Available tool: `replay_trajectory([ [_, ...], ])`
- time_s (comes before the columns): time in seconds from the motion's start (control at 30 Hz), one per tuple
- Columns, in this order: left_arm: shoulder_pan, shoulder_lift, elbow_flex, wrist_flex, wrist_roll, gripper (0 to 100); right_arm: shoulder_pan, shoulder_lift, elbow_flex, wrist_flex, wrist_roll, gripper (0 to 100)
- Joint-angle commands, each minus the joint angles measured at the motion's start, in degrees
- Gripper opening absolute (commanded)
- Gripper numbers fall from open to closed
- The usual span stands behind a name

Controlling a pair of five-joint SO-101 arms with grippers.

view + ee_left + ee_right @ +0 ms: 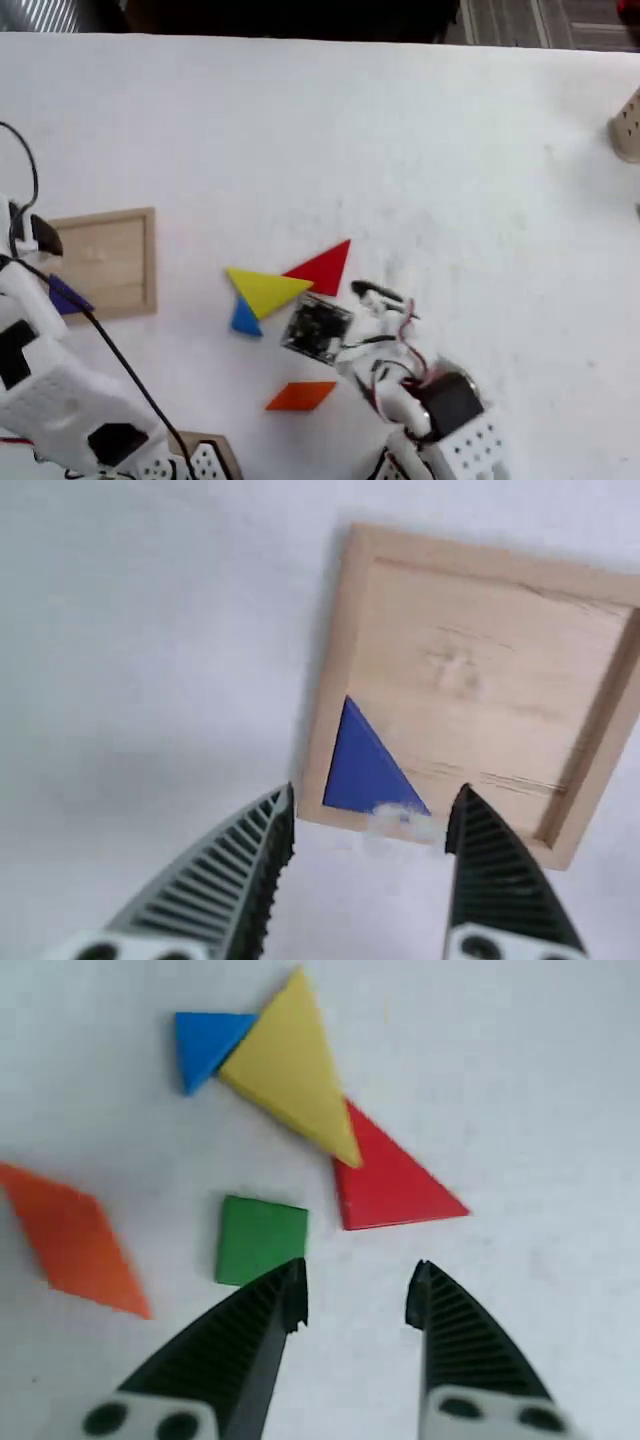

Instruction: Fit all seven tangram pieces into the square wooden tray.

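From above, the tray [151,260] sits beside my left arm [60,400]. My left end effector [373,798] is spread, with a blue triangle [362,765] in the tray just ahead. My right end effector [358,1270] is spread, a green square [262,1238] just ahead.

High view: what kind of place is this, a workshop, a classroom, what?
Probably a robotics lab bench: a white table carrying a left arm and right arm with loose cables, plus a square wooden tray and tangram pieces like the yellow triangle.
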Motion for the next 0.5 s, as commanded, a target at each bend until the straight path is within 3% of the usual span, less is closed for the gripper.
replay_trajectory([
  [0.0, -0.48, -12.97, 16.09, -7.12, 1.41, 25, -8.22, 7.6, -4.04, 0.57, 2.2, 17.3],
  [0.23, -0.48, -41.01, 51.78, -21.98, 4.84, 25, -18.15, 9.71, -5.19, 8.13, 11.69, 22.8],
  [0.33, -0.48, -47.08, 59.34, -22.77, 6.24, 25, -21.76, 14.46, -6.42, 10.77, 15.21, 30.2],
  [0.47, -4.88, -48.84, 61.98, -22.51, 6.07, 25, -25.98, 22.02, -6.59, 7.43, 15.12, 31.2],
])
